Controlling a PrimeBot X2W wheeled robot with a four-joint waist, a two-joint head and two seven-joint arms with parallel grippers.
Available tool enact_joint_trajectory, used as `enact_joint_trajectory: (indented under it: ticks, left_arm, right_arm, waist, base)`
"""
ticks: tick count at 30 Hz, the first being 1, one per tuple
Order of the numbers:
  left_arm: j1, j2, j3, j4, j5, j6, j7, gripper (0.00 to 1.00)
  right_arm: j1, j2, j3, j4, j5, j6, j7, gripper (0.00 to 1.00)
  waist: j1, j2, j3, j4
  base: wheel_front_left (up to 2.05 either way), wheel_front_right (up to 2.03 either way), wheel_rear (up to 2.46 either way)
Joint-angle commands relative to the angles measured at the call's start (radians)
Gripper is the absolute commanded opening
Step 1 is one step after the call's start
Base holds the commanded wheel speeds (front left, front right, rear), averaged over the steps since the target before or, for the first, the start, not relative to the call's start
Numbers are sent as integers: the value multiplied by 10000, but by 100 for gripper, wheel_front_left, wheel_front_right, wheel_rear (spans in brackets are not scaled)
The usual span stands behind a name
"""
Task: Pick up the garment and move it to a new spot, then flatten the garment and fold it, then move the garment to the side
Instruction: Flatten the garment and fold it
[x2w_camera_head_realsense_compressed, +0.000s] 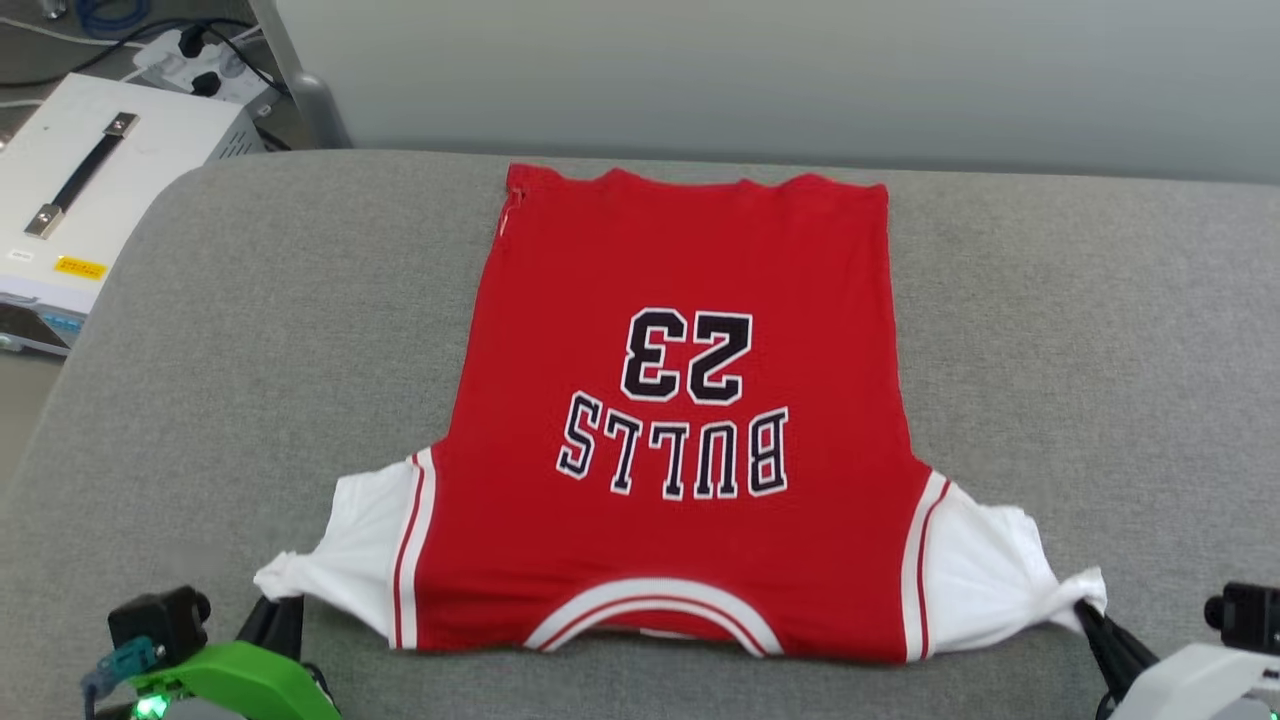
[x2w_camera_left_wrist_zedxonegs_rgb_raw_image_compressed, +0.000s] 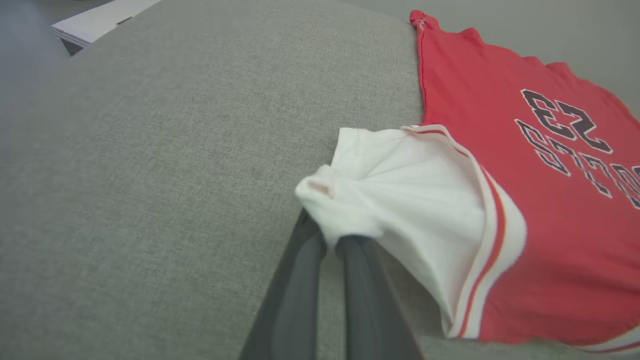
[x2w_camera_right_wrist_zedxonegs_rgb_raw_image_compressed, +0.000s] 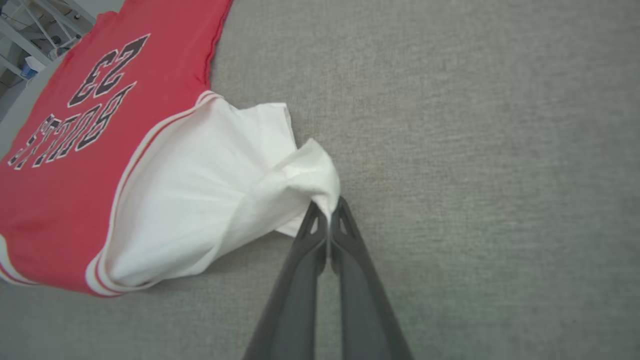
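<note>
The red garment (x2w_camera_head_realsense_compressed: 680, 440) lies spread flat on the grey cushion (x2w_camera_head_realsense_compressed: 250, 330), collar toward me, its black "23" upside down in the head view. My left gripper (x2w_camera_head_realsense_compressed: 283, 603) is shut on the tip of the white sleeve at the lower left; its dark fingers (x2w_camera_left_wrist_zedxonegs_rgb_raw_image_compressed: 300, 280) pinch the bunched cloth of the garment (x2w_camera_left_wrist_zedxonegs_rgb_raw_image_compressed: 400, 195). My right gripper (x2w_camera_head_realsense_compressed: 1088, 607) is shut on the other white sleeve at the lower right. In the right wrist view its fingers (x2w_camera_right_wrist_zedxonegs_rgb_raw_image_compressed: 310, 250) clamp the sleeve's end of the garment (x2w_camera_right_wrist_zedxonegs_rgb_raw_image_compressed: 210, 170), and the fabric is pulled taut.
A white case (x2w_camera_head_realsense_compressed: 90, 170) with a black handle and cables sits off the cushion at the upper left. A pale wall (x2w_camera_head_realsense_compressed: 800, 70) runs behind the cushion's far edge. Bare grey cushion spreads wide to both sides of the garment.
</note>
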Motion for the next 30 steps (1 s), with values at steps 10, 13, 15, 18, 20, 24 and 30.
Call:
enact_joint_trajectory:
  ticks: [10, 13, 15, 18, 20, 24, 30]
  left_arm:
    - [2328, 323, 383, -1543, -426, 1129, 548, 0]
    - [2506, 317, 333, -1786, -426, 1238, 644, 0]
    - [2476, 315, 258, -1885, -378, 1257, 687, 0]
    - [2306, 272, 105, -2013, -278, 1235, 702, 0]
    - [2169, 229, 44, -2083, -237, 1252, 705, 0]
    - [1852, 144, -97, -2181, -76, 1259, 590, 0]
    - [1214, -91, -329, -2454, 261, 1233, 179, 0]
  right_arm:
    - [2602, 1754, -1429, -1634, -1777, -23, 1674, 0]
    - [2724, 1953, -1460, -1871, -2052, -23, 1902, 0]
    - [2647, 2042, -1618, -1992, -2224, -23, 1850, 44]
    - [2409, 2132, -1697, -2198, -2274, -23, 1747, 100]
    - [2110, 2123, -1740, -2322, -2231, -23, 1759, 100]
    - [858, 1750, -2022, -2153, -1850, -23, 1724, 100]
    - [-1615, 808, -2288, -905, -1443, -23, 2032, 100]
  waist:
    - [1, 0, -683, 120]
    - [1, 0, -645, 149]
    - [1, 0, -587, 181]
    - [1, 0, -461, 274]
    - [1, 0, -294, 300]
    - [1, 0, 14, 392]
    - [1, 0, 546, 878]
  base:
    - [0, 0, 0]
    - [0, 0, 0]
    - [0, 0, 0]
    - [0, 0, 0]
    - [0, 0, 0]
    - [0, 0, 0]
    - [0, 0, 0]
